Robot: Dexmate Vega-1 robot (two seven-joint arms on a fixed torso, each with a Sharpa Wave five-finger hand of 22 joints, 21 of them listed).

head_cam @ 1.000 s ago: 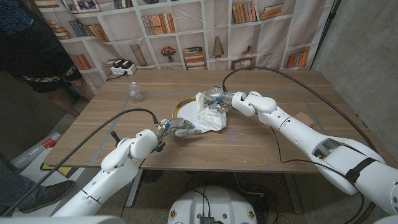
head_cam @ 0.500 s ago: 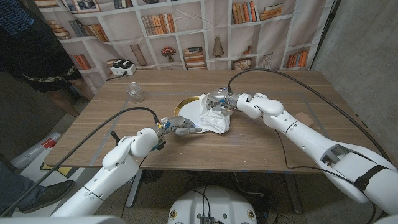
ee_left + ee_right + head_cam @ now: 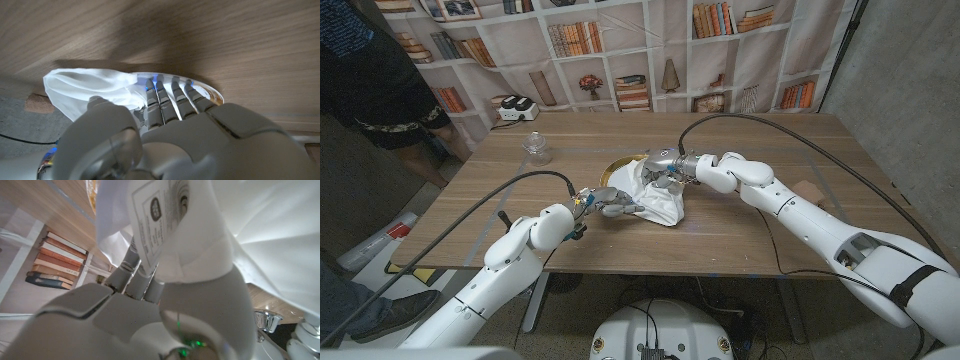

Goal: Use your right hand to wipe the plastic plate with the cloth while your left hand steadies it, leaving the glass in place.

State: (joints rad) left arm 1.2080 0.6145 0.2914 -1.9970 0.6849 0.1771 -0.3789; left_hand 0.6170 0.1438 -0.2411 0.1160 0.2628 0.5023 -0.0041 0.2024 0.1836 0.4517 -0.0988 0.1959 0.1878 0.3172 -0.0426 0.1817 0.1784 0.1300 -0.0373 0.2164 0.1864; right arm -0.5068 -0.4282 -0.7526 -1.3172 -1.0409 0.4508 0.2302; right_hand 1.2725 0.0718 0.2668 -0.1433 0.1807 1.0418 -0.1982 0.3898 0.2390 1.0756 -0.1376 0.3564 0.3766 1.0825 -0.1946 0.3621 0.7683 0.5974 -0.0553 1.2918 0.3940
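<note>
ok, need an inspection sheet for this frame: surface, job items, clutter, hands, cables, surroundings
Surface: wooden table, bare wood around the work area.
Job's things: plastic plate near the table's middle, mostly covered by the white cloth; glass stands apart, toward the far left.
Clutter: small tan patch near the right edge.
Hands: right hand grips the cloth on the plate; left hand touches the plate's near rim.
Cables: black cable along the left arm, another arcing over the right arm.
Surroundings: bookshelf backdrop; a person at far left.
</note>
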